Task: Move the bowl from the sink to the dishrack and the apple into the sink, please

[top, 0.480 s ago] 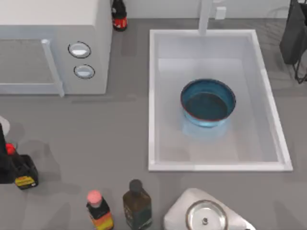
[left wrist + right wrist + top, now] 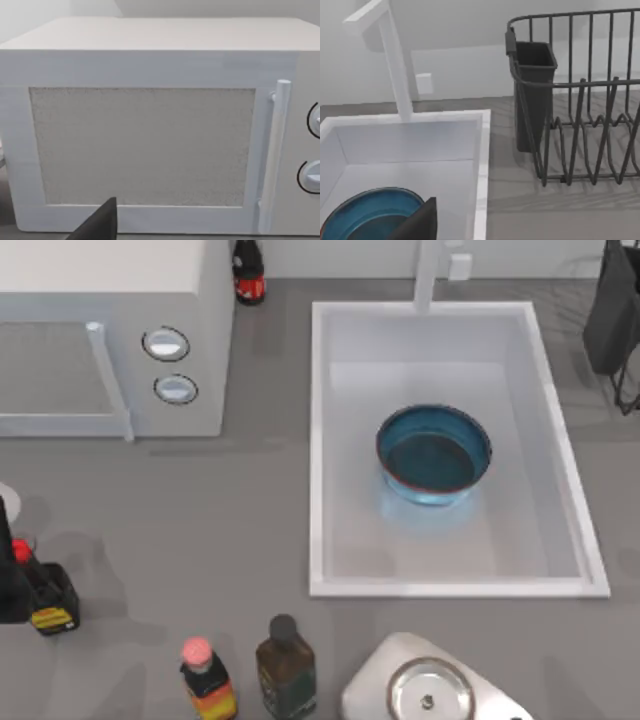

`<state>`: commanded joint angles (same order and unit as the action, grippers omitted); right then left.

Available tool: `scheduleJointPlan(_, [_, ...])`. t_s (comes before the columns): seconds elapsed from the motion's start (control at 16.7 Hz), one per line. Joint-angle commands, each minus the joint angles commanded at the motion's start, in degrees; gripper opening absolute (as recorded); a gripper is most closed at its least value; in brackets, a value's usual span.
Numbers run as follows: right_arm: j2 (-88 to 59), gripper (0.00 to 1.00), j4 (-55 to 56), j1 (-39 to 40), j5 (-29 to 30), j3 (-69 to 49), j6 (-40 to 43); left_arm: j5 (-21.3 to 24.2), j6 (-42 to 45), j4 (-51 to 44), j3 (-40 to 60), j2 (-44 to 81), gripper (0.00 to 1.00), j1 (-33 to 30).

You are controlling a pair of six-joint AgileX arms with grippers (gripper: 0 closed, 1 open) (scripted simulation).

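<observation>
Nothing has visibly shifted since half a second ago. The blue bowl (image 2: 433,455) sits upright inside the sink (image 2: 325,440), toward its middle, below the white faucet (image 2: 427,275) on the far short side. A small red shape at the table's left edge is the cap of a dark bottle (image 2: 45,600). The bottles' labels are too small to read. The dishrack (image 2: 580,125) stands right of the sink. From the right wrist view the bowl lies just left of that arm's dark fingertip (image 2: 417,222); the left wrist faces the microwave (image 2: 150,125). Whether either gripper is spread or pressed together cannot be told.
</observation>
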<state>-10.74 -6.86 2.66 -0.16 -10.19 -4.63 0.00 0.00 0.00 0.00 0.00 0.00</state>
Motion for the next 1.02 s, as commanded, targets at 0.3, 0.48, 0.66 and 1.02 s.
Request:
scheduleJointPlan(0.3, [-22.3,1.00,-13.9,4.5,0.6,-20.1,-7.6,0.0,0.0,0.0,0.0,0.0,1.00,0.0])
scheduleJointPlan(0.48, [-39.8,1.00,-24.0,7.9,1.4,-35.7,-12.3,0.0,0.0,0.0,0.0,0.0,1.00,0.0])
scheduleJointPlan(0.66, [-59.3,1.00,-34.4,11.5,2.2,-52.9,-16.4,0.0,0.0,0.0,0.0,0.0,1.00,0.0])
scheduleJointPlan(1.02, [-98.5,1.00,-52.5,18.6,4.2,-88.6,-22.4,0.0,0.0,0.0,0.0,0.0,1.00,0.0])
